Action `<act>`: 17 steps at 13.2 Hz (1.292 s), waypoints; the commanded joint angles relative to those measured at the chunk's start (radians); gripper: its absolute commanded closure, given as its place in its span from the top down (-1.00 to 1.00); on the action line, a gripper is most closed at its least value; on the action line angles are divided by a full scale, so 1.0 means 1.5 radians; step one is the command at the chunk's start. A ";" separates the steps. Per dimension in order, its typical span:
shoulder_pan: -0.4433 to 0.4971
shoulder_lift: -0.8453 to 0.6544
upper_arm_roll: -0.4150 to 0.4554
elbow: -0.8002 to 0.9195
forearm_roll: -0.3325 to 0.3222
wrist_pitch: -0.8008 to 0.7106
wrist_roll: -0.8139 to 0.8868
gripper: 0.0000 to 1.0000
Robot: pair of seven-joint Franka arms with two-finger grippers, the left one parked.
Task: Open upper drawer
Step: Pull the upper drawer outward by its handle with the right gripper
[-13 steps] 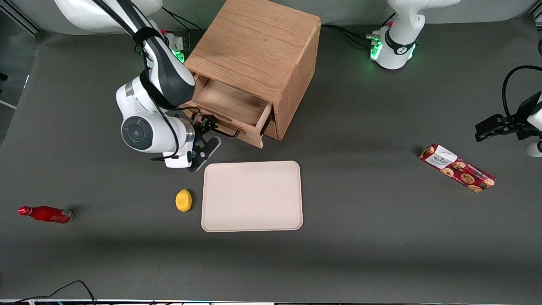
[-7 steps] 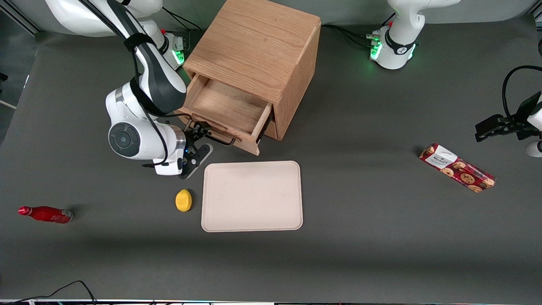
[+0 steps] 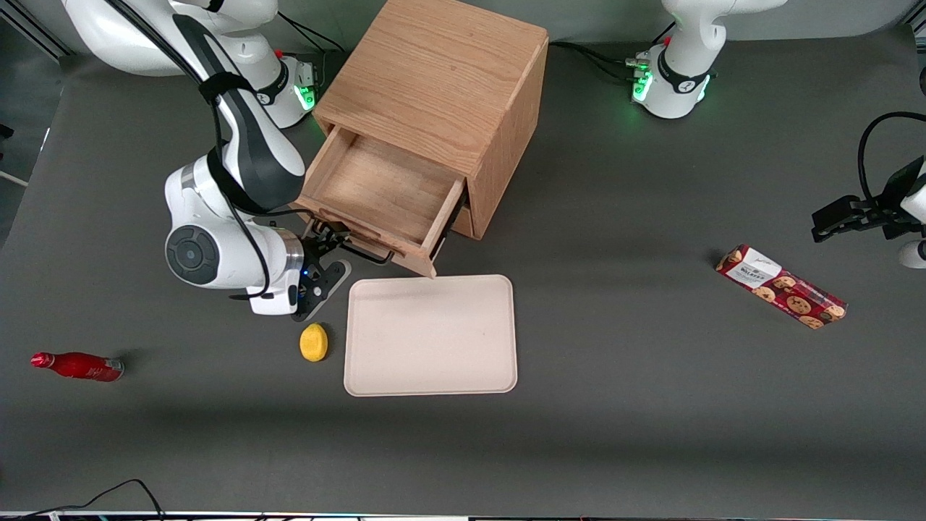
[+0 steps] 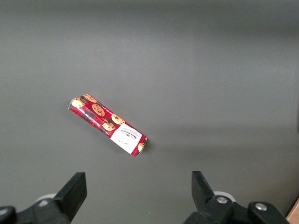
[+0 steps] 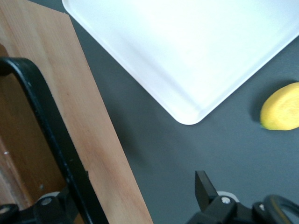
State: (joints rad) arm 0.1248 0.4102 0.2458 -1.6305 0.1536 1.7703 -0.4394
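Lying on its side nearest the front edge of the tabletop (image 3: 615, 434), toward the working arm's end: a red bottle (image 3: 76, 366), well apart from everything else.

Slightly farther in, near the middle of the tabletop: a yellow lemon (image 3: 313, 342), just beside a short edge of a pale rectangular tray (image 3: 430, 334) but not touching it. Lying flat, the tray, with its farther long edge close to the front of the upper drawer (image 3: 380, 192).

Toward the parked arm's end, a little farther from the front edge than the tray: a red cookie packet (image 3: 781, 286), lying flat and askew, well apart from the rest.

Farther again, above the lemon and just in front of the drawer: the gripper (image 3: 334, 242), well above the tabletop. Spread apart, the fingers, not clamped on anything, with the thin black bar handle (image 5: 46, 135) running alongside one finger (image 5: 203, 186) at a distance and close against the other in the right wrist view.

Pulled well out of the light oak cabinet (image 3: 441, 87), the upper drawer, its wooden floor in plain view and its front corner close above the tray's edge. Farthest from the front edge, nearer the working arm's end than the parked arm's: the cabinet itself, set at an angle.
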 commanded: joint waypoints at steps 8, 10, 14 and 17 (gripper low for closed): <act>-0.025 0.044 0.018 0.069 -0.019 -0.003 -0.015 1.00; -0.032 0.050 0.019 0.080 -0.019 -0.002 -0.015 1.00; -0.054 0.065 0.031 0.100 -0.031 -0.002 -0.015 1.00; -0.059 0.079 0.031 0.112 -0.032 -0.002 -0.015 1.00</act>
State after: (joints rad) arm 0.0551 0.4913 0.2720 -1.5063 0.1277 1.7700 -0.4430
